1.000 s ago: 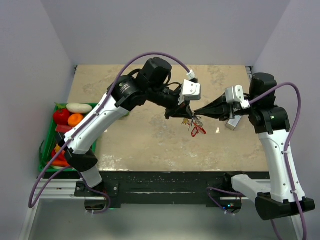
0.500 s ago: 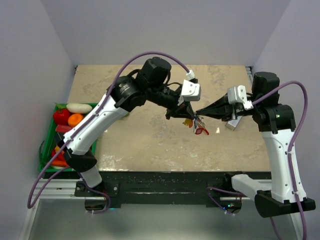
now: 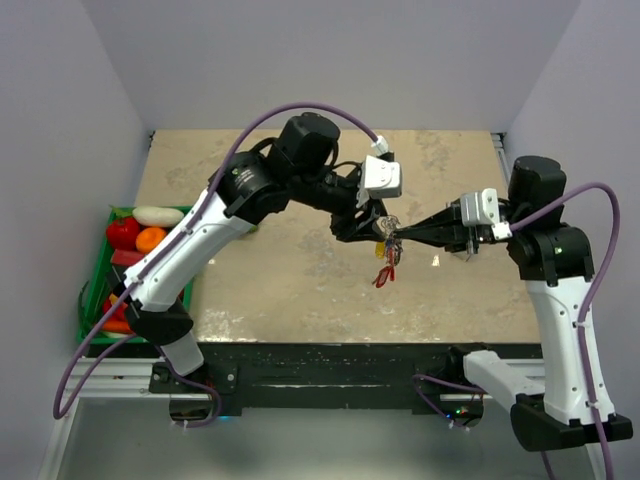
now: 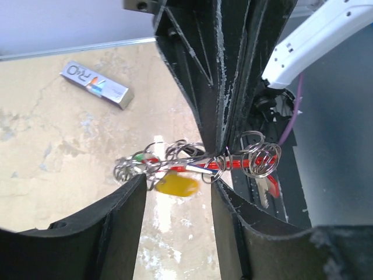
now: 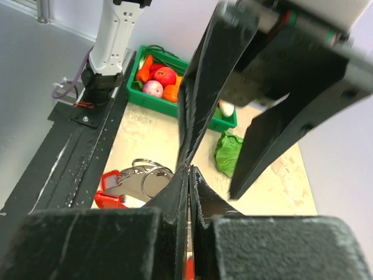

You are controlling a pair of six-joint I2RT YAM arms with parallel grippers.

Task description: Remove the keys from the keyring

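1. left hand (image 4: 178, 198) had just let go: jaws stood wide, flanking the bunch, gripping nothing.
2. right hand (image 3: 398, 237) stayed pinched shut on the keyring (image 4: 259, 160), carrying it alone.
3. keys (image 3: 386, 262) dangled off the ring above the worktop (image 3: 280, 270), between both hands.
4. No key looked detached; probably a regrasp was needed.

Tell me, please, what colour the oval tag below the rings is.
Yellow; the oval tag shows best in the left wrist view.
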